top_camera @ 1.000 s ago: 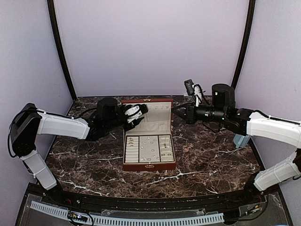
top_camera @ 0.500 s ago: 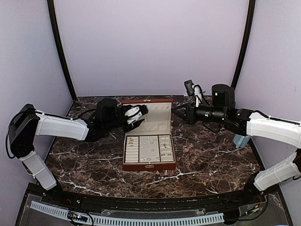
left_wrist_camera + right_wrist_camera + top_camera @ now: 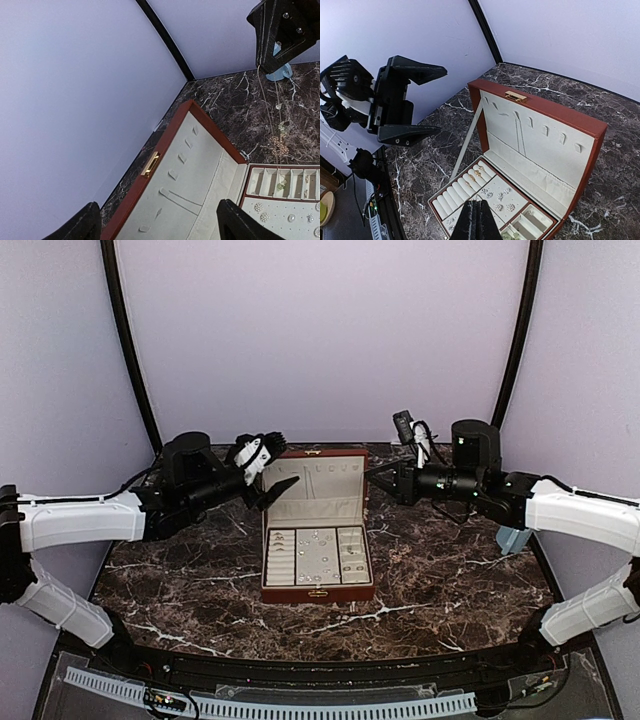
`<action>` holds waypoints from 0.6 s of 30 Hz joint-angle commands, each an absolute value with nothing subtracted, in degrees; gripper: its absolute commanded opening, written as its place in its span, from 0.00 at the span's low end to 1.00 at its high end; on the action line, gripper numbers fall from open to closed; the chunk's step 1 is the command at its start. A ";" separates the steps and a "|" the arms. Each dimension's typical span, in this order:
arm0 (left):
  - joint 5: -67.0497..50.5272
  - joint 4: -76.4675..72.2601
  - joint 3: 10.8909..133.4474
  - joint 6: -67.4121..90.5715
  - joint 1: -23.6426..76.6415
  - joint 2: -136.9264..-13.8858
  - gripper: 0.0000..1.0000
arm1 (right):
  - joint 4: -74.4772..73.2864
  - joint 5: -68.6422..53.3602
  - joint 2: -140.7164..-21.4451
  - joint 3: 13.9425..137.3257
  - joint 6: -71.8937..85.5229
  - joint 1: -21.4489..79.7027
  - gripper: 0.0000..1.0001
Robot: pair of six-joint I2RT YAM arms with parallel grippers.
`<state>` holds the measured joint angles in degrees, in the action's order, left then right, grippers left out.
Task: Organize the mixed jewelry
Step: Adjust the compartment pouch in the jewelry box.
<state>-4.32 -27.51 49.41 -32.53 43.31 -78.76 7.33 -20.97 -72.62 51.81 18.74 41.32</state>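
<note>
Your left pincer (image 3: 278, 462) stands wide open, both fingers spread with nothing between them. It hovers above the bench (image 3: 450, 580), just beside the left edge of the raised lid (image 3: 322, 490) of the reddish-brown box (image 3: 318, 592). From the right wrist view you see it in the air to the left of the box, not touching it.

Your right pincer (image 3: 372, 476) is closed tight, up beside the lid's right edge. In the left wrist view a thin chain (image 3: 270, 120) hangs from its tip, with a small beaded cluster partway down. It runs toward the divided compartments at the right of the box; you cannot tell whether its lower end rests there.

Most of the other jewelry (image 3: 318, 545) lies in the cream-lined bottom of the box. Small studs are scattered in the middle section, and a few rings are tucked into the padded rolls on the left. The lid leans back open, its gold clasp at the top edge.

A pale blue object (image 3: 512, 538) stands near the bench's right edge, well apart from the box.
</note>
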 commanded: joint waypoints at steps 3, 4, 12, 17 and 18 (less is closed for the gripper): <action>-8.58 -16.79 47.59 -28.16 43.46 -71.52 0.80 | 8.97 -20.92 -71.50 52.68 18.74 41.72 0.00; -8.64 -14.96 47.31 -28.23 43.44 -71.05 0.79 | 8.97 -20.94 -71.61 52.79 18.62 41.74 0.00; -8.54 -10.13 44.61 -29.23 43.42 -72.90 0.73 | 9.41 -21.45 -72.42 53.25 18.76 41.75 0.00; -10.15 -10.48 46.23 -27.98 42.82 -77.81 0.72 | 9.39 -21.40 -72.50 52.89 18.68 41.75 0.00; -10.57 -10.51 46.63 -27.34 42.50 -79.00 0.72 | 9.40 -21.36 -72.56 52.82 18.64 41.75 0.00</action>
<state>-8.12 -11.81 45.47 -29.30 43.27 -76.16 7.31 -21.02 -72.62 51.83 18.72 41.32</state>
